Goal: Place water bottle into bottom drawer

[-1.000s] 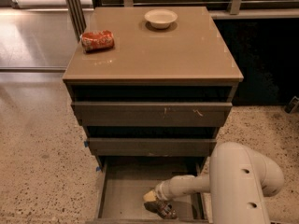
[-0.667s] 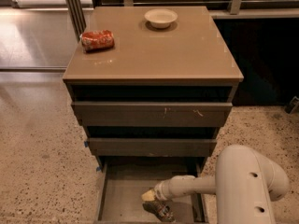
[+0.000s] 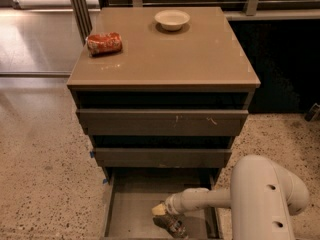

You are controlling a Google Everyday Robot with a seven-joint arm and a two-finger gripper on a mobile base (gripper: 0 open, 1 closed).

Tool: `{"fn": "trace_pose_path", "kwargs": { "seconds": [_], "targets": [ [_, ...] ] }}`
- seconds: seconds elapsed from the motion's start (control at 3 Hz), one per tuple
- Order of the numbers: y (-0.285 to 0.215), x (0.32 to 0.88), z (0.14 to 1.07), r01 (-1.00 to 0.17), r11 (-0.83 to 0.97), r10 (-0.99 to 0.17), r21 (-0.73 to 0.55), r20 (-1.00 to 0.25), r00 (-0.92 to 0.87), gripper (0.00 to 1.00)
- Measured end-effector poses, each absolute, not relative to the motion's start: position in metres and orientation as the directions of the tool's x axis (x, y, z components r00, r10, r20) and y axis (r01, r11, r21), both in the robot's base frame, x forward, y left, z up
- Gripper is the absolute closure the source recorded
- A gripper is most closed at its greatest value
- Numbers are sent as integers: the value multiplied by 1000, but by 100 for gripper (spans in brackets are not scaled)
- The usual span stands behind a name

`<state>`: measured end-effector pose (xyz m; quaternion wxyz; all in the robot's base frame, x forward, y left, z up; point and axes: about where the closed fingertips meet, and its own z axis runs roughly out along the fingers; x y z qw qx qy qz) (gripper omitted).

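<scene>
The bottom drawer [image 3: 125, 204] is pulled open at the foot of the cabinet and shows its plain grey inside. My gripper [image 3: 160, 210] reaches into it from the right, low over the drawer floor near the front middle. The water bottle [image 3: 171, 225] is right under and in front of the gripper, inside the drawer. It shows as a small dark crinkled shape with a coloured label band. The picture's lower edge partly cuts it off. I cannot tell whether the bottle rests on the drawer floor.
A crushed red-orange can [image 3: 104, 43] lies on the cabinet top at the left. A white bowl [image 3: 172, 19] stands at the back. The two upper drawers [image 3: 162, 122] are closed or nearly so. My white arm link [image 3: 265, 196] fills the lower right. Speckled floor surrounds the cabinet.
The big white arm link has shifted slightly to the right. The gripper and the bottle stay at nearly the same spot in the drawer.
</scene>
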<state>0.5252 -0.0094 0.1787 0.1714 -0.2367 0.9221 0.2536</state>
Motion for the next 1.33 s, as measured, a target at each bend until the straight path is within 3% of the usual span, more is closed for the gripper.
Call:
{"fn": "trace_pose_path", "kwargs": {
  "seconds": [0.67, 1.33],
  "targets": [
    [-9, 525, 179, -524, 759, -350, 387, -436, -829, 3],
    [-9, 525, 179, -524, 759, -350, 387, -436, -829, 0]
  ]
}}
